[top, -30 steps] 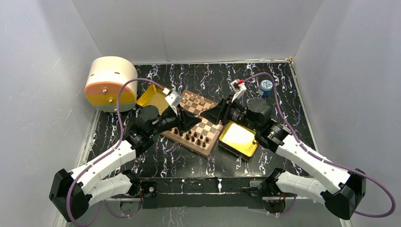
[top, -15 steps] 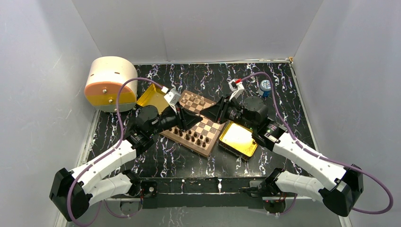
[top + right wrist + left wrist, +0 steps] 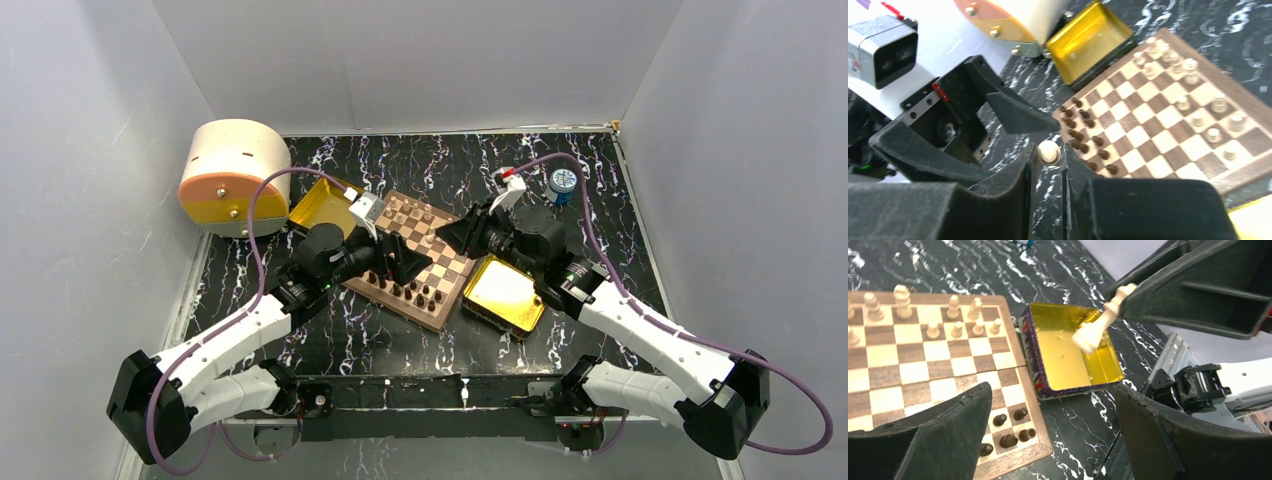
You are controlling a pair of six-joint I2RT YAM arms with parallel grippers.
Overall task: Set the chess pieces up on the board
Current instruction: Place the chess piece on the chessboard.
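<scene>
The board [image 3: 430, 317] lies mid-table between the arms. Dark brown chess pieces [image 3: 1009, 427] stand along its near edge and light tan ones [image 3: 954, 316] along the far edge. My right gripper [image 3: 1049, 156] is shut on a light tan piece [image 3: 1049, 151], which hangs tilted over the gold tray in the left wrist view, where the piece [image 3: 1096, 322] shows whole. My left gripper [image 3: 1050, 392] is open and empty, just below and beside that piece, over the middle of the board. In the top view the left gripper [image 3: 406, 262] and right gripper [image 3: 448, 236] nearly meet above the board.
A gold tray [image 3: 503, 293] sits against the board's right side and another gold tray [image 3: 322, 205] at its far left corner. A cream and orange round container [image 3: 232, 175] stands at the back left, and a small blue-and-white object [image 3: 563, 182] at the back right. White walls enclose the table.
The right gripper shut on the light tan piece that the left gripper was holding. The left gripper opened, let go of it and drew slightly back towards the near side.
</scene>
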